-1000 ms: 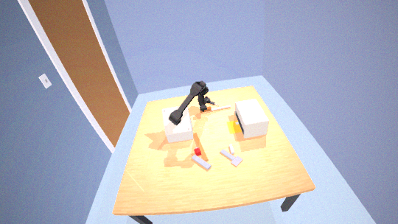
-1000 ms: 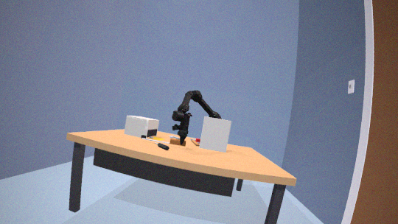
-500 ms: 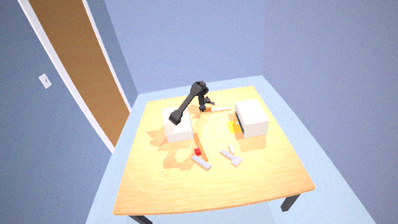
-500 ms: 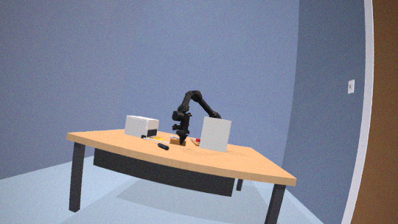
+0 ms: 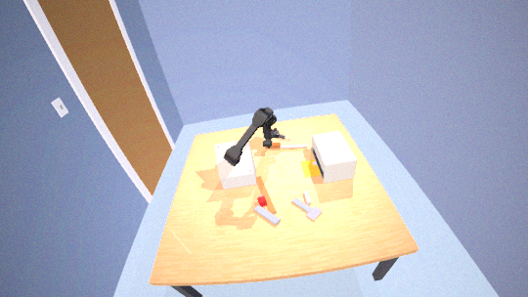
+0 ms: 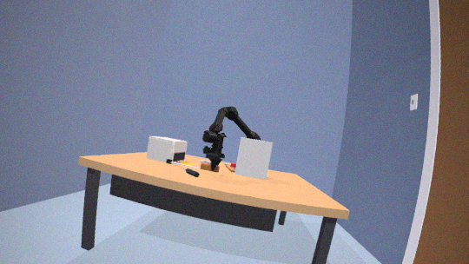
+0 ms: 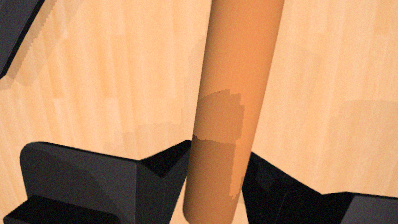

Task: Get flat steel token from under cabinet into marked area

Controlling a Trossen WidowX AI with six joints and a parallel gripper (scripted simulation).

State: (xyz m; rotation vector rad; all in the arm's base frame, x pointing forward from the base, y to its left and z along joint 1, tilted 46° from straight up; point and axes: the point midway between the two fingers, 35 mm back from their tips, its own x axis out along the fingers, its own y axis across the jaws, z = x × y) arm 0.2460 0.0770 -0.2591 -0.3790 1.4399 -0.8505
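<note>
My gripper (image 5: 269,146) (image 6: 214,168) (image 7: 216,151) is shut on the orange handle (image 5: 276,146) (image 7: 235,65) of a tool. The tool's thin pale rod (image 5: 293,147) (image 6: 188,165) points toward the cabinet side; its height above the table is hard to tell. The white cabinet (image 5: 337,153) (image 6: 161,148) has a dark opening (image 5: 318,162) (image 6: 179,156) low on the side facing the arm. The yellow marked area (image 5: 309,169) (image 6: 187,163) lies in front of it. A small pale spot shows near the opening; I cannot tell whether it is the token.
A black-handled item (image 6: 192,173) lies near the gripper. A second white box (image 5: 239,172) (image 6: 254,158) stands beside the arm. A red block (image 5: 262,200), a grey bar (image 5: 267,215), a brown strip (image 5: 264,190), a T-shaped piece (image 5: 314,213) and a small white block (image 5: 307,197) lie elsewhere.
</note>
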